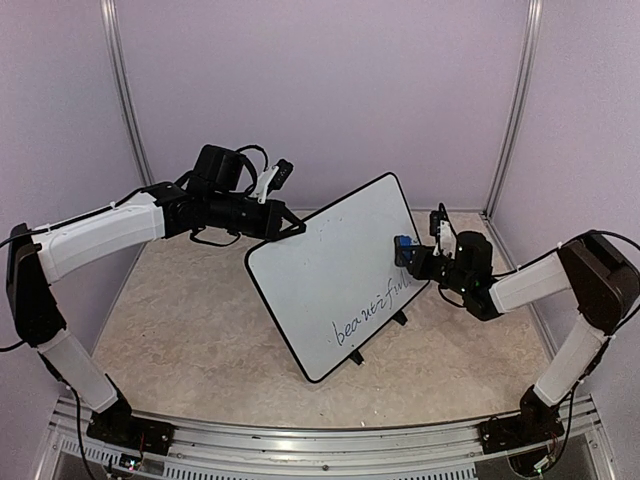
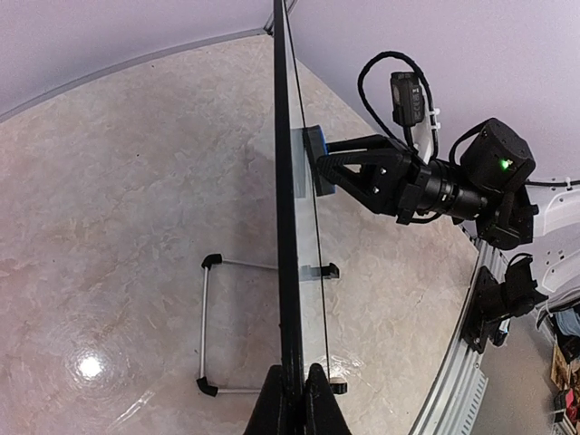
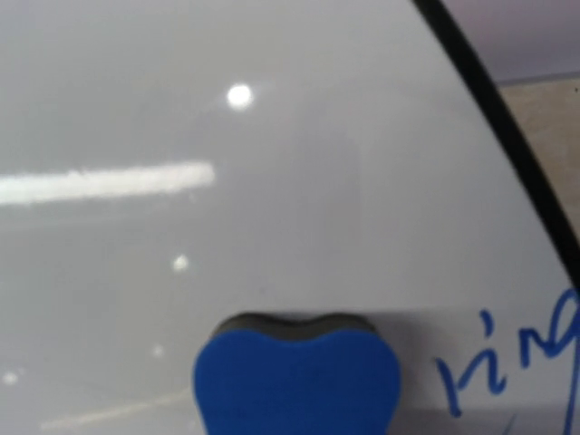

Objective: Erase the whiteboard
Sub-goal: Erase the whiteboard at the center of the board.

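Observation:
The whiteboard [image 1: 330, 265] stands tilted on the table, with blue handwriting [image 1: 372, 312] near its lower right edge. My left gripper [image 1: 295, 228] is shut on the board's upper left rim; in the left wrist view the fingertips [image 2: 272, 399] pinch the black edge [image 2: 286, 227]. A small blue eraser [image 1: 404, 250] is held in my right gripper [image 1: 412, 256], shut on it, with its dark felt face pressed against the board's right side. In the right wrist view the eraser [image 3: 297, 381] fills the bottom centre against the white surface [image 3: 272, 136], with blue writing [image 3: 507, 353] just to its right. My right fingers are hidden there.
A wire stand [image 2: 207, 322] props the board from behind, and black clip feet [image 1: 355, 357] rest on the beige tabletop [image 1: 190, 330]. Lilac walls [image 1: 330, 80] close in the back and sides. A metal rail [image 1: 320, 440] runs along the near edge.

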Controlling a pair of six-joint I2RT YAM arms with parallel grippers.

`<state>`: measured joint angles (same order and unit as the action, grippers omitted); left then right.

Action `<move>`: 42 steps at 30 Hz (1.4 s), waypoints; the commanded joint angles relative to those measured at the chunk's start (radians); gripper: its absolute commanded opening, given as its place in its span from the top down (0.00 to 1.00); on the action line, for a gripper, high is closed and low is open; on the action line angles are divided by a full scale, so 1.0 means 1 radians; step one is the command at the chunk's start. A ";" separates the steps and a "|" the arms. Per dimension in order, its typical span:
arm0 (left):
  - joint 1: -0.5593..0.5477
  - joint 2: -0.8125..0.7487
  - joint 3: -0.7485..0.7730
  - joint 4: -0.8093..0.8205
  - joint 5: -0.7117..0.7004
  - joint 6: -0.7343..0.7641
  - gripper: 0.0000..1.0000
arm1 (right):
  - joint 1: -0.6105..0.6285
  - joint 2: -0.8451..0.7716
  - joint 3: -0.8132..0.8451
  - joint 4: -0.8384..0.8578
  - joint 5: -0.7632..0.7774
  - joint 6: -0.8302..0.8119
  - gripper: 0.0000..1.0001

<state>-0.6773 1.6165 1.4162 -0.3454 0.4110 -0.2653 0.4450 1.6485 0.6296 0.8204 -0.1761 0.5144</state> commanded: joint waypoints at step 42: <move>-0.044 0.001 -0.006 0.029 0.072 0.099 1.00 | 0.025 0.096 0.176 -0.178 -0.025 -0.051 0.71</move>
<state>-0.6842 1.6188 1.4158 -0.3698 0.3599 -0.3088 0.4114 1.7489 0.7643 0.7391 -0.1024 0.4973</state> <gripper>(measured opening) 0.040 0.289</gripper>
